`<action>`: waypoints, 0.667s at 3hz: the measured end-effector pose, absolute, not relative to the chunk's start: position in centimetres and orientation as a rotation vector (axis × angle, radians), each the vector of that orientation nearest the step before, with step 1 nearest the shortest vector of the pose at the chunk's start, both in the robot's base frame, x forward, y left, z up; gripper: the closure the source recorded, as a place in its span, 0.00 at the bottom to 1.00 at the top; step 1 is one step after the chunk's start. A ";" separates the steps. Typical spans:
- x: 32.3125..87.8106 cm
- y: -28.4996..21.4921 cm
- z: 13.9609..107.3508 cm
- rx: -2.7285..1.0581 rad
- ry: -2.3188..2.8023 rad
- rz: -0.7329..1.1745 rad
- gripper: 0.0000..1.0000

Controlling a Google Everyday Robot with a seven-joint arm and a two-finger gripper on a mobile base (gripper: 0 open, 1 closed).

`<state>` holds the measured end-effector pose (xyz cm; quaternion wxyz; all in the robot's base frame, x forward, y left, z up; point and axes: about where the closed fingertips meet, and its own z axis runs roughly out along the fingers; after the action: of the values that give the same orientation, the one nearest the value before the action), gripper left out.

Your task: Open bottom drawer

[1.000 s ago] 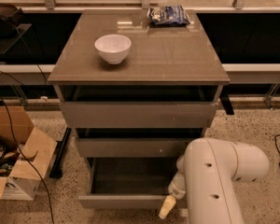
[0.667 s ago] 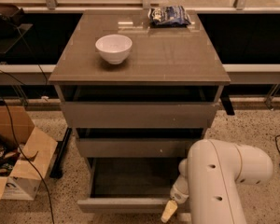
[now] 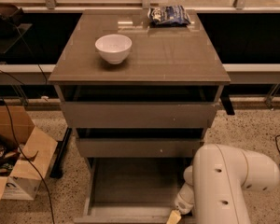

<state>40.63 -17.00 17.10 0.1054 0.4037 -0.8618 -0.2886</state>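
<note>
Camera view: my hand [image 3: 173, 217] meets the pulled-out bottom drawer [image 3: 130, 186] front, grip unclear; bowl [image 3: 113, 48] near the tabletop [image 3: 177, 59] left edge.

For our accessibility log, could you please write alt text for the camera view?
The bottom drawer of a grey-brown three-drawer cabinet is pulled out, with the robot's gripper at its front right corner. A white bowl and a blue snack bag sit on the cabinet's top; a cardboard box stands at left.
</note>
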 end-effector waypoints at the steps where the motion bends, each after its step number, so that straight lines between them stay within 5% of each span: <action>1: 39.6 -17.5 17.0 1.152 -2.538 -0.861 0.07; 2: 39.6 -17.5 17.0 1.152 -2.538 -0.861 0.00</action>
<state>39.61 -17.46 16.99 0.1122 0.3924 -0.8645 -0.2934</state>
